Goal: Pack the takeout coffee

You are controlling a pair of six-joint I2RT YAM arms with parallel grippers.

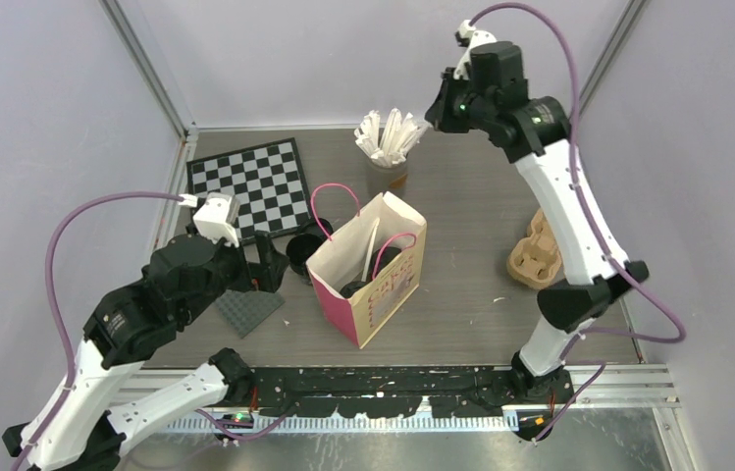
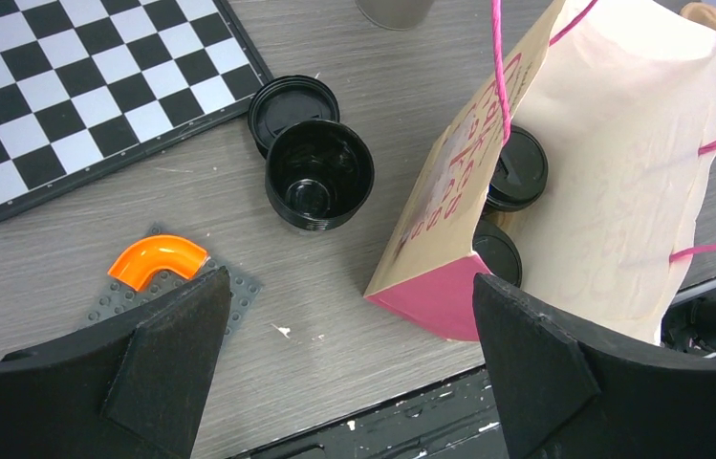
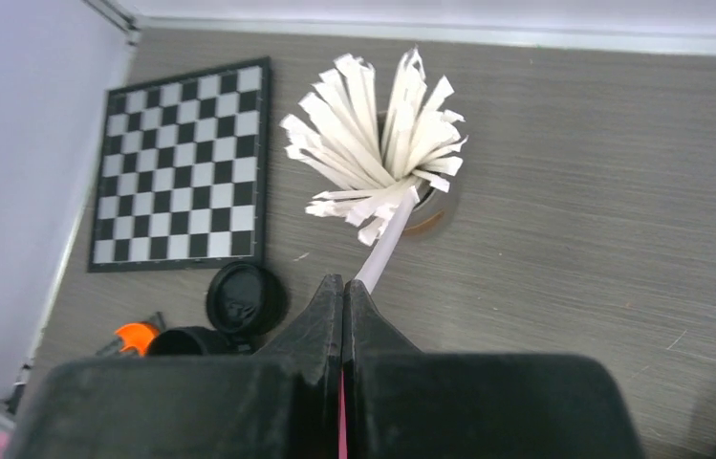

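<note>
The pink paper bag (image 1: pixel 383 294) stands open mid-table. Two lidded black coffee cups (image 2: pixel 516 167) (image 2: pixel 499 251) sit inside it. A third black cup (image 2: pixel 320 177) stands open on the table left of the bag, its lid (image 2: pixel 292 100) lying beside it. My left gripper (image 2: pixel 349 287) is open and empty, hovering above the table by the bag's near corner. My right gripper (image 3: pixel 345 284) is high at the back, shut on the end of a white wrapped stick (image 3: pixel 384 244) that reaches from the bunch in the grey cup (image 1: pixel 386 172).
A chessboard (image 1: pixel 250 182) lies at the back left. A grey studded plate (image 1: pixel 250 309) with an orange curved piece (image 2: pixel 158 258) lies near my left gripper. The brown pulp cup carrier (image 1: pixel 537 250) sits at the right.
</note>
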